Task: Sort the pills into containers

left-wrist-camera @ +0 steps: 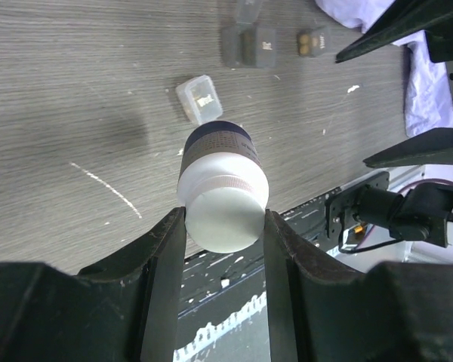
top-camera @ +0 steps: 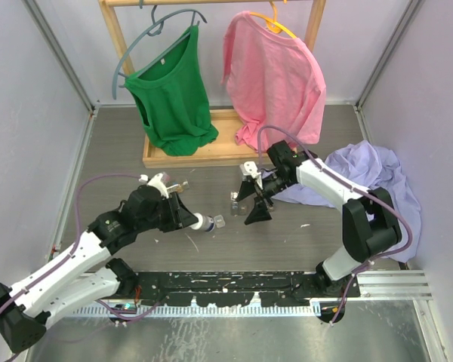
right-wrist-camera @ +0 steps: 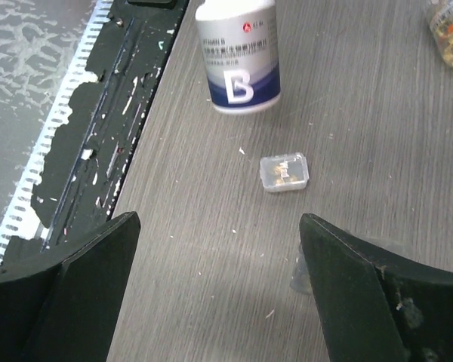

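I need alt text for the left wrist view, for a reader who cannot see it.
The left gripper clamps a white pill bottle with a dark blue band. Just beyond lies a small clear tub on the grey table; dark tubs sit farther off.

a white pill bottle (left-wrist-camera: 223, 188) with a dark blue band and a large white letter b is tipped near level. its white end is clamped in the left gripper (left-wrist-camera: 223, 219) and its blue end points at a clear tub (left-wrist-camera: 198, 99) just beside it. this tiny square tub rests on the wood-grain table with a few yellowish pills (right-wrist-camera: 285, 170) inside. farther off stand two dark tubs (left-wrist-camera: 249, 45), squarish and touching side by side. a third dark tub (left-wrist-camera: 311, 43) near them shows two tan pieces inside. a second clear tub (left-wrist-camera: 248, 9) stands just behind the dark pair, cut off by the frame edge.
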Robot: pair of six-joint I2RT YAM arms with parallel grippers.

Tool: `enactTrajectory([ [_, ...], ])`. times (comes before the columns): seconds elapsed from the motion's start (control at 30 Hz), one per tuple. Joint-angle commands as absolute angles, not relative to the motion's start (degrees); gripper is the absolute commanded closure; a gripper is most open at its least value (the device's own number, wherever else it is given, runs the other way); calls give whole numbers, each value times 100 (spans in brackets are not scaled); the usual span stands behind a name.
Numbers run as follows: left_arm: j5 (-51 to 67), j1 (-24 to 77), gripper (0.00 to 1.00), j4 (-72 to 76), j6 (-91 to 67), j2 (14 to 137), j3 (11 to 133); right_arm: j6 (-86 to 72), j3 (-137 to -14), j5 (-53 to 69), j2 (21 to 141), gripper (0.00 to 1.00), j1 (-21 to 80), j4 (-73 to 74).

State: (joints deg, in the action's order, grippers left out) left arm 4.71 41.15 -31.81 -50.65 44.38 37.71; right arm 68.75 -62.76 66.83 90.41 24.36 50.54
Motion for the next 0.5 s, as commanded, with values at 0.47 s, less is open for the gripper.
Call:
enactTrajectory([
  [0.47, 399, 4924, 100, -1711, -5229, 5127, 4069, 4720, -5766, 6644, 7922, 7, 3009, 2749],
])
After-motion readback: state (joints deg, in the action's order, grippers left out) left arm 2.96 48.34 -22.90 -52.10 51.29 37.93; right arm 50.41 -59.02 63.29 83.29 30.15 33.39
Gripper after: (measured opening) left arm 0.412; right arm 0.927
